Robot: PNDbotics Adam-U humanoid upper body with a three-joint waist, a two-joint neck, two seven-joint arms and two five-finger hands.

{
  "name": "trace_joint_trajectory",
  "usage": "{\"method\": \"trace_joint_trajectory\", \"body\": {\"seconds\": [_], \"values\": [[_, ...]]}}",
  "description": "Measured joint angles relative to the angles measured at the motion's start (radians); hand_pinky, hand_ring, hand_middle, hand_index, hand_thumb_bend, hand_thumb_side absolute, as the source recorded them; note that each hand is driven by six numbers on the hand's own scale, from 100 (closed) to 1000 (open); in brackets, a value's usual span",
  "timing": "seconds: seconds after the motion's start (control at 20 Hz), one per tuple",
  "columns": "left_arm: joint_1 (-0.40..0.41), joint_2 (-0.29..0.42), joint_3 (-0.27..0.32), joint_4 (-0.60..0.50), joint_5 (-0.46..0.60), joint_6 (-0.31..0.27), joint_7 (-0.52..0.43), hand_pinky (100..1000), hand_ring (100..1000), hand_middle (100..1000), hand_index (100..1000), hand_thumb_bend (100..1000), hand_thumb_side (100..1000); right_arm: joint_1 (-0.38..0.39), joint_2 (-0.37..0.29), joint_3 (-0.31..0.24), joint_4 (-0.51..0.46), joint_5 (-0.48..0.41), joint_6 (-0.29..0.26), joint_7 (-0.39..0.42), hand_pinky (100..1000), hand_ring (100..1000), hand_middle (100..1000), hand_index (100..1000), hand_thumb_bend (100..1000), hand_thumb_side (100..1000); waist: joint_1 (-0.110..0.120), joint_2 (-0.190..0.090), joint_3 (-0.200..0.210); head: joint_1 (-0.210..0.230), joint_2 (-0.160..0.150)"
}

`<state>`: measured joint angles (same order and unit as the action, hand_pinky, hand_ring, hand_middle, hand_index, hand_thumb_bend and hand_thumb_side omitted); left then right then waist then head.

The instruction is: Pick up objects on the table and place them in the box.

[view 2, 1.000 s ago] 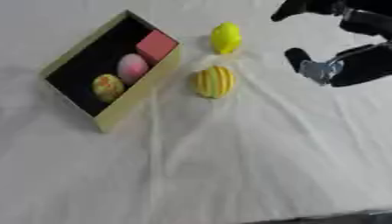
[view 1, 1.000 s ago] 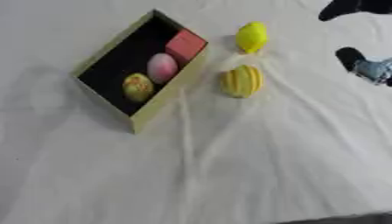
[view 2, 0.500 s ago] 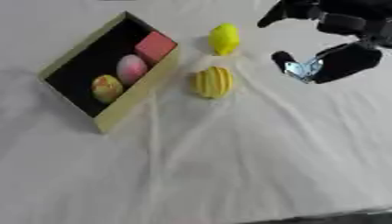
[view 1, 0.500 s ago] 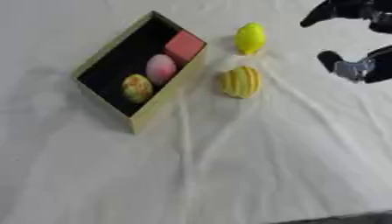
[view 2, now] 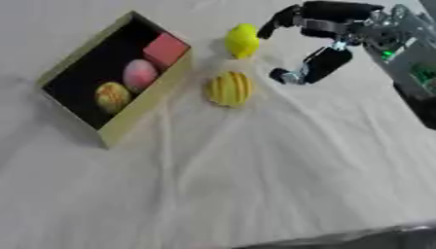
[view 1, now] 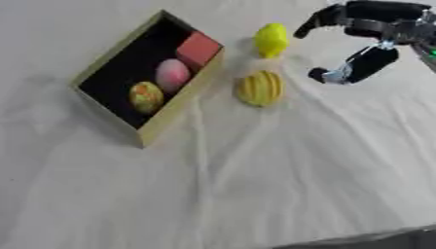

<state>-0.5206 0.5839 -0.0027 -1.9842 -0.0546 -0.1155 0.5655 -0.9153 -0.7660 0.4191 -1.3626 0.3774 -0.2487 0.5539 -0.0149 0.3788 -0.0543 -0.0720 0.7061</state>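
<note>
Right hand [view 2: 328, 36]: held spread above the cloth-covered desk [view 1: 281, 185], fingers and thumb apart, nothing grasped. Yellow lemon [view 1: 272, 40]: lying just left of the fingers, untouched; striped yellow fruit [view 1: 260, 88] found below it, beside the box [view 1: 153, 131]. Box contents: red block [view 1: 198, 47], pink ball [view 1: 172, 74], mottled yellow ball [view 1: 146, 96].

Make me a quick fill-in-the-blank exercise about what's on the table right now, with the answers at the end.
1. The box holds ___ objects.
2. The red block lies inside the ___.
3. The striped yellow fruit lies ___ the box, on the cloth.
4. The robot's ___ hand is open near the plain yellow fruit.

Answers: three; box; outside; right
</note>
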Motion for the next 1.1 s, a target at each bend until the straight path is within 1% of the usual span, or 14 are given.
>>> {"method": "trace_joint_trajectory", "body": {"seconds": [0.15, 0.3, 0.5, 0.65, 0.9, 1.1], "values": [[-0.004, -0.004, -0.001, 0.000, 0.002, 0.003, -0.002, 670, 629, 634, 843, 288, 494, -0.017, 0.034, 0.000, 0.047, 0.004, -0.007, 0.030, 925, 942, 792, 887, 341, 266, 0.000, 0.000, 0.003, -0.004, 0.006], [-0.009, -0.004, -0.001, 0.000, 0.002, 0.004, -0.004, 670, 627, 632, 842, 287, 493, -0.029, 0.060, 0.000, 0.078, 0.012, -0.012, 0.054, 931, 948, 795, 891, 379, 214, 0.000, 0.000, 0.006, -0.008, 0.007], [-0.011, -0.004, -0.006, 0.000, 0.003, 0.006, -0.006, 669, 624, 629, 841, 282, 493, -0.036, 0.088, 0.000, 0.107, 0.024, -0.015, 0.081, 939, 954, 793, 892, 383, 187, 0.004, 0.000, 0.012, -0.010, 0.007], [-0.015, -0.005, -0.006, 0.000, 0.005, 0.008, -0.008, 668, 623, 628, 841, 280, 494, -0.036, 0.103, 0.001, 0.113, 0.025, -0.016, 0.097, 941, 954, 786, 891, 368, 201, 0.007, 0.000, 0.013, -0.012, 0.007], [-0.018, -0.012, -0.009, 0.000, 0.006, 0.013, -0.013, 665, 623, 628, 838, 282, 493, -0.040, 0.120, 0.001, 0.115, 0.025, -0.013, 0.103, 939, 948, 726, 873, 334, 255, 0.011, 0.000, 0.016, -0.013, 0.013], [-0.022, -0.013, -0.012, 0.000, 0.006, 0.016, -0.016, 662, 623, 627, 836, 282, 493, -0.047, 0.133, 0.005, 0.124, 0.026, -0.013, 0.099, 938, 948, 732, 875, 322, 277, 0.012, 0.000, 0.020, -0.015, 0.015]]}}
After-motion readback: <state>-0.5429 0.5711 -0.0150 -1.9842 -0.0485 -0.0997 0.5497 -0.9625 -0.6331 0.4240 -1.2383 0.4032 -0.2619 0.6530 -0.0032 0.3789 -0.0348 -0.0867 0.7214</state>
